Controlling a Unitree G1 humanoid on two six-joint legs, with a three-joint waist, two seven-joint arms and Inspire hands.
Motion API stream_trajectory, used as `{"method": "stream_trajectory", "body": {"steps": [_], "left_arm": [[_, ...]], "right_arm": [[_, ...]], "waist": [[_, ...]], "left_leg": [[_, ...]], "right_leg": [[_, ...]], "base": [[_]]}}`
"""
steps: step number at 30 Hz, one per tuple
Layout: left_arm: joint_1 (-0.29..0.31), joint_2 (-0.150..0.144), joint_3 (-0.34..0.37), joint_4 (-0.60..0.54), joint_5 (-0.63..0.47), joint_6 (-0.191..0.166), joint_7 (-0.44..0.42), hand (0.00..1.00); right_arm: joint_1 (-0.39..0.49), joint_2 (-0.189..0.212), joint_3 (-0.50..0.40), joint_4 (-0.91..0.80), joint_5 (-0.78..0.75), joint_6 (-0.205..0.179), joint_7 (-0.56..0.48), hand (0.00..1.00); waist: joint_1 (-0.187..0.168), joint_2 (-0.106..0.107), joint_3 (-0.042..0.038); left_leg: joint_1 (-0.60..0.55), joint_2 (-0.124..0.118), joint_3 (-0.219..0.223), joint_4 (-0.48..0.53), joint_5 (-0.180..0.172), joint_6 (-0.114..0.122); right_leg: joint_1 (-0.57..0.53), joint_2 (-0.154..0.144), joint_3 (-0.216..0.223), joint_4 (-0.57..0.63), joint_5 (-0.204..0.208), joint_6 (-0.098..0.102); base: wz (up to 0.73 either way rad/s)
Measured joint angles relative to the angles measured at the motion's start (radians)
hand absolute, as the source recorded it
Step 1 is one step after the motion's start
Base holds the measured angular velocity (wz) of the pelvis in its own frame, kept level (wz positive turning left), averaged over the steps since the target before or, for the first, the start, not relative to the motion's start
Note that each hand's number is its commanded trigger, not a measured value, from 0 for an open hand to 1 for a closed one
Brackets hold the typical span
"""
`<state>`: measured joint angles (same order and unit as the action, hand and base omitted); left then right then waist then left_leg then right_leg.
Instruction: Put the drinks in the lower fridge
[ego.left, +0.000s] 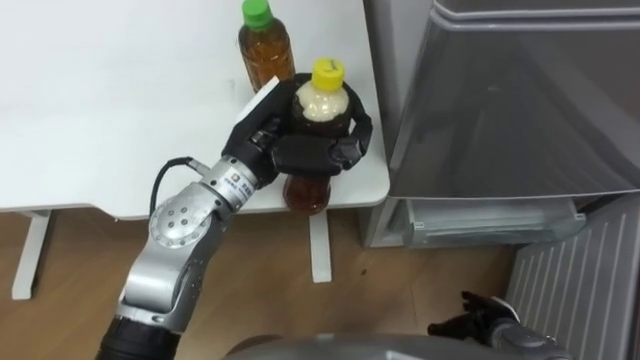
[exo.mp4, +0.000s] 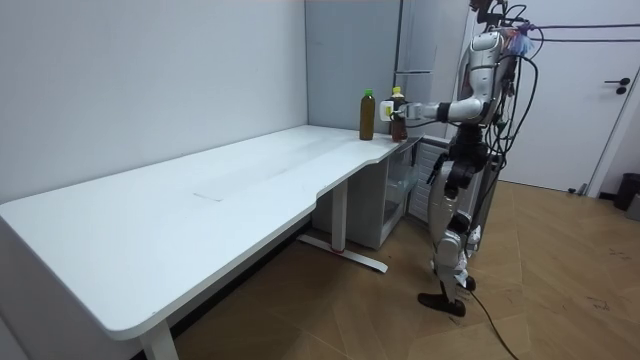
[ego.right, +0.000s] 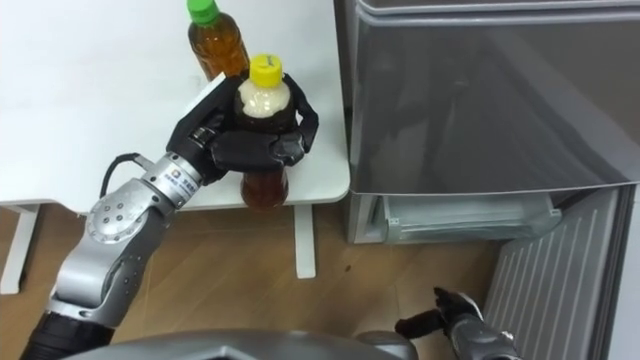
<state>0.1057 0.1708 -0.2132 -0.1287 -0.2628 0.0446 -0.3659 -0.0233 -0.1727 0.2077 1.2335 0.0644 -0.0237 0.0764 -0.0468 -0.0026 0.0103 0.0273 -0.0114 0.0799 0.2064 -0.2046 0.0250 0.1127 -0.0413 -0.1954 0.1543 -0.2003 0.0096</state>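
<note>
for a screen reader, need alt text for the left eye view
The left robot hand grips a yellow-capped bottle at the white table corner, beside a green-capped bottle. A fridge stands right, lower door open; the right robot hand shows low.

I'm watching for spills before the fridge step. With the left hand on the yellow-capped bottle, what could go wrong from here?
The left hand grips the yellow-capped bottle high, near its neck, so the full body below might swing or slip. The green-capped bottle stands close behind on the table, near its corner; a careless move could topple it.
</note>
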Motion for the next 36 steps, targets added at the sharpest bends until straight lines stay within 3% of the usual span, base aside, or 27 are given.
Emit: {"method": "stream_trajectory", "body": {"steps": [8,15,20,27,36], "left_arm": [[0.000,0.001,-0.049,-0.004,-0.016,-0.001,-0.019,1.00],[0.004,0.014,-0.069,0.003,-0.041,-0.001,-0.050,1.00],[0.040,0.043,-0.078,0.050,-0.041,0.000,-0.087,1.00],[0.064,0.073,-0.084,0.097,-0.041,0.001,-0.131,1.00],[0.067,0.072,-0.083,0.097,-0.041,0.001,-0.173,1.00]], "right_arm": [[-0.018,0.035,0.123,-0.212,-0.003,-0.001,0.127,0.00],[-0.016,0.035,0.125,-0.241,-0.013,0.003,0.238,0.00],[-0.011,0.026,0.121,-0.356,-0.025,0.008,0.283,0.00],[-0.011,0.030,0.125,-0.426,-0.027,0.011,0.323,0.00],[-0.010,0.022,0.127,-0.451,-0.025,0.021,0.377,0.00]], "waist": [[0.012,-0.014,0.0031],[0.027,-0.017,0.0046],[0.027,-0.007,-0.0006],[0.032,-0.006,0.0006],[0.056,-0.004,0.0011]], "left_leg": [[-0.006,-0.001,-0.003,0.012,0.000,0.000],[-0.025,0.000,-0.019,0.032,-0.002,0.002],[-0.051,-0.001,-0.040,0.051,-0.002,0.004],[-0.073,-0.004,-0.062,0.079,-0.005,0.007],[-0.084,-0.005,-0.070,0.099,-0.007,0.010]], "right_leg": [[0.001,-0.004,-0.012,0.001,0.000,0.000],[0.004,-0.006,-0.043,0.009,0.000,0.001],[-0.008,-0.007,-0.059,0.023,-0.001,0.001],[-0.009,-0.009,-0.084,0.033,-0.001,0.001],[-0.009,-0.011,-0.103,0.038,-0.001,0.001]], "base": [[0.03],[0.11],[0.08],[0.13],[0.02]]}}
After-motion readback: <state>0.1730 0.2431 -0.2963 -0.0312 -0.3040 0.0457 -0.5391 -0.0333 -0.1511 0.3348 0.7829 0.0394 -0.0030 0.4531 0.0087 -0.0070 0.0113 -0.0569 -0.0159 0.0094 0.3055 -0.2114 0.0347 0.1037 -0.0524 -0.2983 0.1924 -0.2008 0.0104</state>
